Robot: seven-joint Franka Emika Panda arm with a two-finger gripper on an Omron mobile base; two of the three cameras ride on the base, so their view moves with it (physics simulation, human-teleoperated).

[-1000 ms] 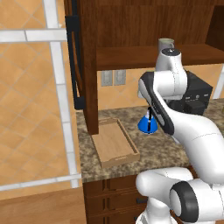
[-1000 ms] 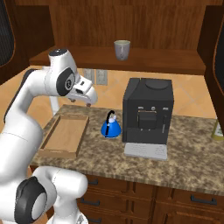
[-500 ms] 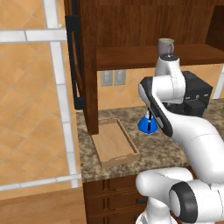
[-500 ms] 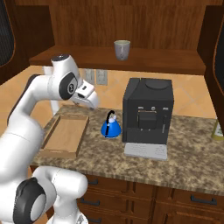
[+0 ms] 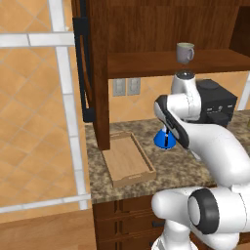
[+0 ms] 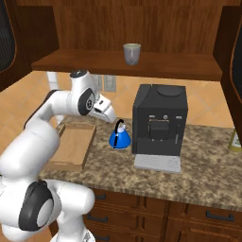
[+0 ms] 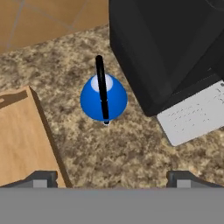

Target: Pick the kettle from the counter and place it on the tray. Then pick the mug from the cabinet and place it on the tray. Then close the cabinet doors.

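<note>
The bright-blue kettle (image 6: 119, 138) (image 5: 163, 139) (image 7: 103, 98) stands upright on the granite counter (image 6: 203, 160) (image 7: 131, 148), between the light-wood tray (image 6: 71, 146) (image 5: 128, 158) (image 7: 22, 135) and a black coffee machine. My gripper (image 6: 109, 116) (image 7: 112, 178) hovers above the kettle, slightly to its tray side, open and holding nothing. The grey-beige mug (image 6: 132, 53) (image 5: 185, 52) sits on the cabinet shelf (image 6: 94, 59). The cabinet doors (image 5: 90, 73) (image 6: 234, 47) stand open.
The large black coffee machine (image 6: 158, 118) (image 7: 166, 48) with its pale drip grate (image 6: 157, 163) stands right beside the kettle. Wall outlets (image 5: 126, 87) sit behind the counter. A yellowish bottle (image 6: 235, 139) stands at the far right.
The hand has shifted a little to the right, closer over the kettle. Its jaws have stayed wide open. Kettle, tray and mug have not moved.
</note>
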